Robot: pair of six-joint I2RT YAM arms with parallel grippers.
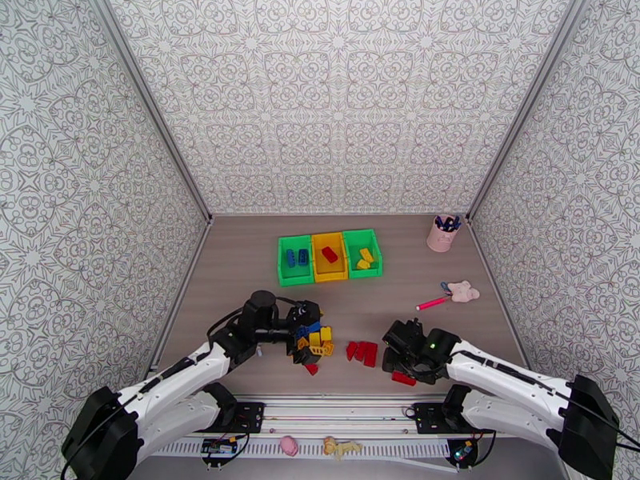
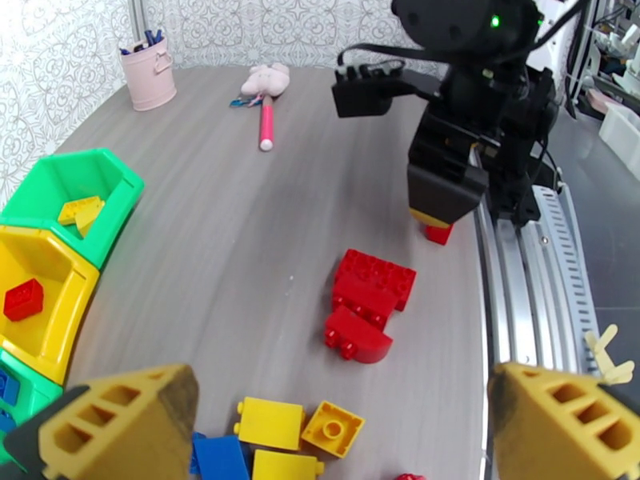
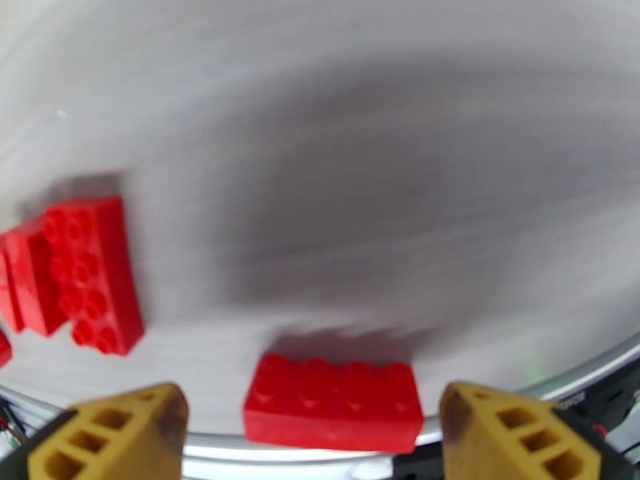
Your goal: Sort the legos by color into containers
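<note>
Right gripper (image 3: 316,442) is recorded with its fingers spread wide and nothing held between them. A single red brick (image 3: 332,402) lies on the table (image 1: 240,258) directly below the gap, at the lower centre of the blurred right wrist frame. Its long axis runs left to right there, from one finger toward the other. A closing would therefore be made along the brick's length rather than across its narrow width, and a turn of the wrist may be called for.

In the top view the left gripper (image 1: 306,334), likewise spread and empty, is placed over the mixed pile (image 1: 322,339), well apart to the left. The yellow middle bin (image 1: 330,275), already holding a red piece, lies toward the upper left of the brick.
</note>
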